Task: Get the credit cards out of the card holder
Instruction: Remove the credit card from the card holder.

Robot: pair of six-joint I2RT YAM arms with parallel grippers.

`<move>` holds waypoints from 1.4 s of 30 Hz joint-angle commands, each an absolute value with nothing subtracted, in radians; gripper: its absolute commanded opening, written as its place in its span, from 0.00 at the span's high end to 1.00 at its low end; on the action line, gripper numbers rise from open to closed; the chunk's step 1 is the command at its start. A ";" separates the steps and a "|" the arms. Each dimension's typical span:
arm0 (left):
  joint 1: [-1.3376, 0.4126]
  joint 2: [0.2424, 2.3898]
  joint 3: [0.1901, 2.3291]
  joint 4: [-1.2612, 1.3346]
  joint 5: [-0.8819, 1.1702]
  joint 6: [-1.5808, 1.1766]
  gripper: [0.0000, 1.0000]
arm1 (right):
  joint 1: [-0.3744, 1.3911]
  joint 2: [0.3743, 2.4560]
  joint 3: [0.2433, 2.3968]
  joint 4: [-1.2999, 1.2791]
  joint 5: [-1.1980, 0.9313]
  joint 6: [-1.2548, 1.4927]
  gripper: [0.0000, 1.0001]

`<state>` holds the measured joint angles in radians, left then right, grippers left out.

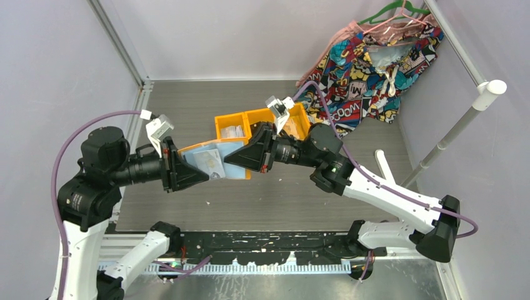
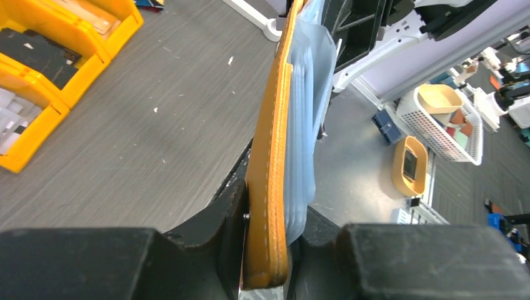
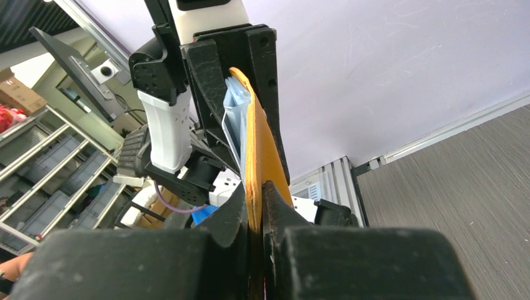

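Flat orange book-like card holder with pale blue see-through pockets [image 1: 212,161]: raised off the grey wood-grain desk [image 1: 262,203], suspended between the two arms just in front of the orange plastic bin trays [image 1: 259,122].

Left end effector [image 2: 270,240]: clenched on the holder's near end, with the orange cover and the stack of blue pocket sheets [image 2: 303,150] pinched together between its black fingers [image 2: 228,215].

Right end effector [image 3: 256,215]: clenched on the orange cover [image 3: 257,150] alone. The blue pockets stand apart from that cover on the upper side.

Credit cards: the overhead view shows one pale rectangular card [image 1: 210,164] lying in a pocket on the holder's upturned face. Further cards cannot be made out.

A multicoloured comic-print fabric garment [image 1: 369,69] hangs over the far right corner of the desk.
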<state>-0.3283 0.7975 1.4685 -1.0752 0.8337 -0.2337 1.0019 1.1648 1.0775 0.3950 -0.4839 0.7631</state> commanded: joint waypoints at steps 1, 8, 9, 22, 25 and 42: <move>-0.333 0.827 1.512 -1.021 0.909 -0.274 0.74 | 1.011 1.113 1.095 0.443 -0.499 0.780 0.99; -0.333 0.824 1.498 -0.962 1.029 -0.340 0.76 | 1.010 1.098 1.102 0.389 -0.488 0.762 0.99; -0.333 0.823 1.493 -0.950 1.045 -0.352 0.76 | 1.010 1.098 1.105 0.382 -0.489 0.762 0.99; -0.333 0.845 1.469 -0.854 1.049 -0.513 0.83 | 1.010 1.108 1.167 0.316 -0.505 0.766 0.99; -0.333 0.841 1.486 -0.876 0.975 -0.488 0.92 | 1.011 1.117 1.169 0.316 -0.522 0.772 0.98; -0.333 0.890 1.479 -1.088 0.657 -0.259 1.00 | 0.957 1.057 1.403 -0.202 -0.074 0.637 0.34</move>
<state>-0.3328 0.8566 1.4574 -1.0393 0.7528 -0.3237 0.9607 1.1069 1.3300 -0.0952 -0.2539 0.6838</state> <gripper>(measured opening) 0.145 0.654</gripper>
